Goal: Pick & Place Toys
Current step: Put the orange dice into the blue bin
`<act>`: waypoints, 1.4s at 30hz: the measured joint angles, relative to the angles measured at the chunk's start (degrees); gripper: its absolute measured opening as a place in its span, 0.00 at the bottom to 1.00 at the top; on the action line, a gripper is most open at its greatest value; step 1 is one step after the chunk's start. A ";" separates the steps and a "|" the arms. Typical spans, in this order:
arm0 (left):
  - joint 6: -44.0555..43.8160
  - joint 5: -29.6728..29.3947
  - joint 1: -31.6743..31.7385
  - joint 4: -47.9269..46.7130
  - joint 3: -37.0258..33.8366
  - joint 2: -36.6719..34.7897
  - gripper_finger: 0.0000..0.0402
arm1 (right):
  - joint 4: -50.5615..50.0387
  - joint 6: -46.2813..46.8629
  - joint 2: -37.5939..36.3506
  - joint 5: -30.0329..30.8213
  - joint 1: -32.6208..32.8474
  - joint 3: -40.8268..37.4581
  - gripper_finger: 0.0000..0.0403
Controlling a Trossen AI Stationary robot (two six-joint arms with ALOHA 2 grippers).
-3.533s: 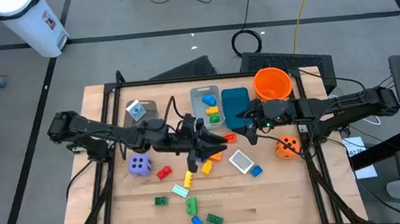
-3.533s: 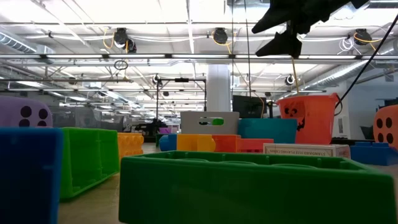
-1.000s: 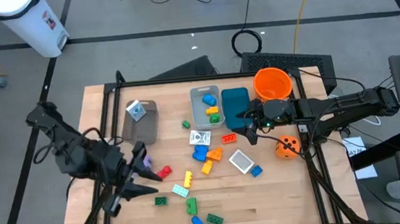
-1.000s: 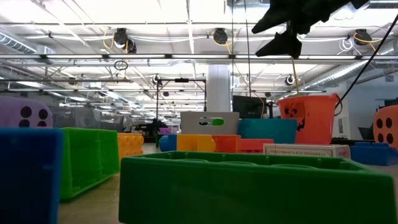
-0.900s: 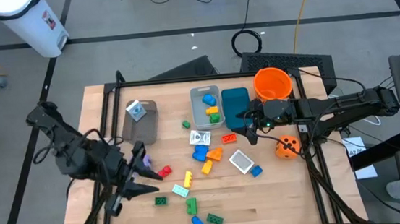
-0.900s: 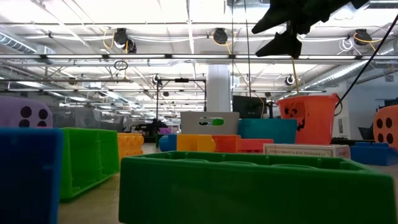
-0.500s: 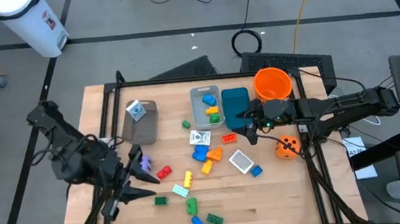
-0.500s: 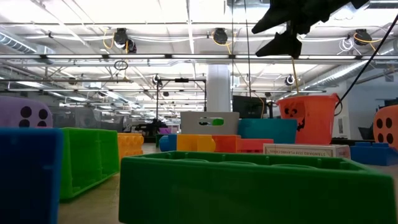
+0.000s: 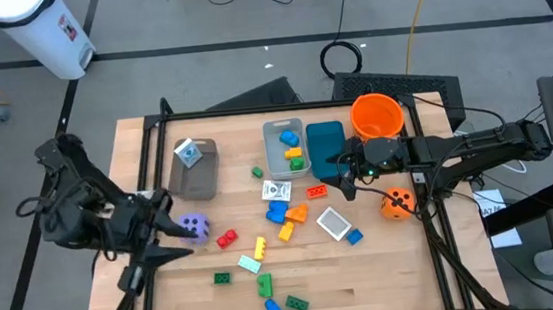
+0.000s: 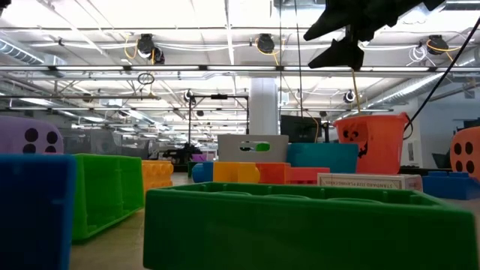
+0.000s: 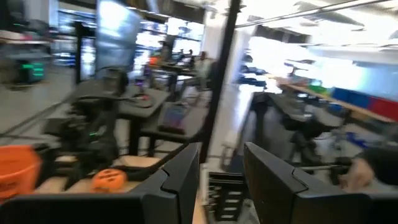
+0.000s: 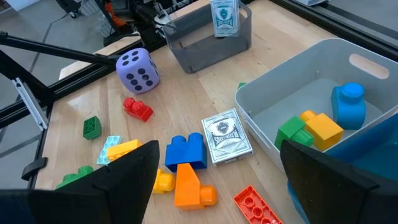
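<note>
**Toys Loose on Desk; Both Arms Unladen**

The left gripper (image 9: 174, 241) is held at the desk's (image 9: 387, 276) left edge beside the purple die (image 9: 194, 227), fingers parted, nothing pinched. The right gripper (image 9: 341, 176) is poised by the teal bin (image 9: 275, 162), fingers spread, empty. Bricks (image 9: 277, 211) are scattered mid-desk. Printing on the packet (image 12: 226, 135) is illegible.

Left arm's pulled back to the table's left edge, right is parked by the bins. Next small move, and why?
Probably bring the left gripper forward and down onto the purple die, the toy nearest it. Its fingers stand apart with nothing between them, and the die sits free on the wood, clear of the red brick. The right gripper hangs open by the teal bin, far from that side.
</note>
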 joint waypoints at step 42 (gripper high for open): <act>-13.50 -4.17 27.29 -6.12 0.00 0.66 0.54 | -2.71 -31.84 5.64 -1.01 4.56 31.36 0.81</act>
